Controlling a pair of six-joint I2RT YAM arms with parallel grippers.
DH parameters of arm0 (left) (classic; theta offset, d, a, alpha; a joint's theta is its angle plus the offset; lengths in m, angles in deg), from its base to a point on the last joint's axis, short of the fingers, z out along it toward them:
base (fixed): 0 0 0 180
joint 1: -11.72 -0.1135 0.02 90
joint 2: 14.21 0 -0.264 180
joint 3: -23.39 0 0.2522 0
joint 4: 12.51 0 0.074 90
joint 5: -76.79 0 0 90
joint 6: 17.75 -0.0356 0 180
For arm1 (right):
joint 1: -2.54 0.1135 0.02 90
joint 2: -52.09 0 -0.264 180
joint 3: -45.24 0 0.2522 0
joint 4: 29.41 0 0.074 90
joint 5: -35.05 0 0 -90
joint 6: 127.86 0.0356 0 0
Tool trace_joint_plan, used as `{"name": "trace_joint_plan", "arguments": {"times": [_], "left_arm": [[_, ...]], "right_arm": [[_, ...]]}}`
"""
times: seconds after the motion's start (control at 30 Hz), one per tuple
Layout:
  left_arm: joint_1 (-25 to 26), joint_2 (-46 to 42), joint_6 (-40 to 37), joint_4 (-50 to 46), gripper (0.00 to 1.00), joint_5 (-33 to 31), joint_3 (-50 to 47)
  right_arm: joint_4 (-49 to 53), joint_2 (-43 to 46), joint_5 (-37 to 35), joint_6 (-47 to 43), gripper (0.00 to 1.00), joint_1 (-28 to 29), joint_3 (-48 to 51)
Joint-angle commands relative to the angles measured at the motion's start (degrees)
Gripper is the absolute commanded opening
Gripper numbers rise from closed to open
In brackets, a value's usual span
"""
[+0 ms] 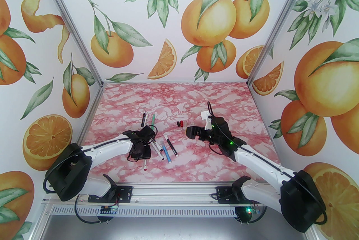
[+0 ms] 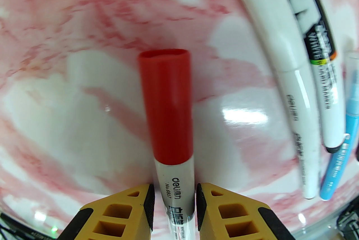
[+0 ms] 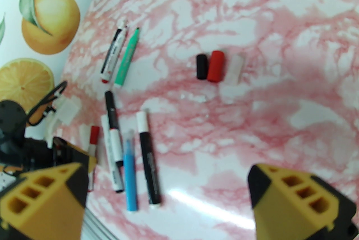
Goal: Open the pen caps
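Red, black and whitish caps (image 3: 216,66) off near tabletop (image 1: 196,98) centre. Still on: red cap (image 2: 167,107), pen (image 2: 174,174) at 7 o'clock between left gripper (image 2: 175,196) jaws, grip unclear; right gripper (image 3: 167,180) jaws spread, empty.

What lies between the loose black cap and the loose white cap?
The red cap lies there, side by side with the black cap and the white cap; the right wrist view shows it.
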Motion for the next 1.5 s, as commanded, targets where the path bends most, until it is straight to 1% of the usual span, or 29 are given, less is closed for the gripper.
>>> {"name": "trace_joint_plan", "arguments": {"times": [0.0, 0.2, 0.37, 0.47, 0.6, 0.67, 0.73, 0.83, 0.93, 1.03, 1.13, 1.17, 1.27, 1.33, 1.47], "left_arm": [[-0.1, 0.6, -1.1, -3.1, 0.3, -4.6, 0.9], [-0.1, 0.7, -0.9, 0.3, 0.24, -4.8, -0.1], [-0.1, -1.3, -2.5, -0.7, 0.21, -6.9, 1.7], [-0.1, -4.3, -5.4, -1.9, 0.19, -8.4, 3.5], [-0.1, -8.7, -9.9, -1.7, 0.18, -8.6, 5.9], [-0.1, -11.3, -13.1, 0.4, 0.18, -6.7, 6.8], [-0.1, -13.7, -17.6, 4.6, 0.18, -2.0, 7.3], [0.0, -15.0, -21.9, 8.8, 0.18, 3.9, 9.2], [-0.1, -13.6, -24.9, 13.6, 0.17, 9.1, 11.6], [0.0, -10.4, -26.7, 20.2, 0.16, 17.5, 13.4], [0.1, -7.6, -27.0, 28.5, 0.15, 24.2, 14.1], [0.1, -6.7, -27.2, 29.8, 0.16, 25.8, 14.6], [0.5, -3.0, -29.2, 30.1, 0.16, 29.9, 17.7], [1.2, -1.7, -30.1, 30.1, 0.15, 30.9, 18.9], [1.6, 0.2, -31.8, 29.3, 0.15, 33.3, 20.5]], "right_arm": [[-1.8, 0.0, 1.0, 0.5, 1.0, 0.2, 0.3], [-2.6, 0.4, 1.0, 1.1, 1.0, 0.3, 1.1], [-3.0, 0.2, 2.0, 1.5, 1.0, 0.3, 1.1], [-6.5, 0.5, 6.2, 3.2, 1.0, 0.2, 1.7], [-10.8, 0.6, 8.4, 7.9, 1.0, 0.3, 2.2], [-10.9, 0.4, 7.8, 9.6, 1.0, 0.3, 1.5], [-8.0, -0.4, 6.2, 10.7, 0.98, 0.5, -0.7], [-6.7, -0.6, 4.4, 12.9, 0.94, 0.8, -2.8], [-6.7, -0.4, 2.9, 15.5, 0.92, 1.4, -4.7], [-4.8, -0.2, 0.8, 17.0, 0.88, 2.2, -7.3], [0.5, -0.2, -3.6, 16.5, 0.85, 3.6, -11.0], [1.5, -0.2, -4.5, 16.3, 0.84, 3.9, -11.8], [3.0, -0.6, -6.0, 15.7, 0.82, 4.6, -13.9], [4.4, -1.3, -6.5, 14.9, 0.8, 5.0, -15.4], [6.4, -2.8, -7.3, 13.5, 0.72, 5.9, -17.9]]}}
